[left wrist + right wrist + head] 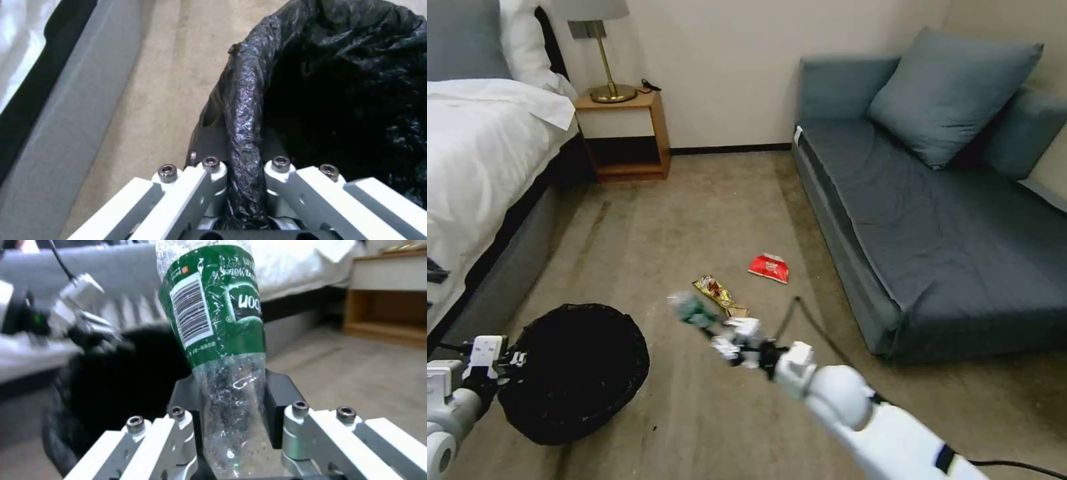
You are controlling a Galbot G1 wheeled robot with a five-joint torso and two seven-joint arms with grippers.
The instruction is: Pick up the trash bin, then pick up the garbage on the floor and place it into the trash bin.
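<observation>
Bottle (692,309) first: my right claw (720,331) is clamped on its clear body, the green label above the pads (278,396), and it hangs over the carpet between the litter and the trash bin (575,371). My left claw (512,361) is pinched on the bin's bag-wrapped rim (244,110), holding the bin at my left side, beside the bed (480,153). So the step in hand, as I judge it, is the carry to the bin; the next move calls for swinging the bottle over the black opening before letting go. Counting: one bin, one bottle held, and three pieces on the floor — a gold-red wrapper (714,291), a brown scrap (737,311) just beside it, and a red-white packet (770,268) nearer the sofa (934,227).
</observation>
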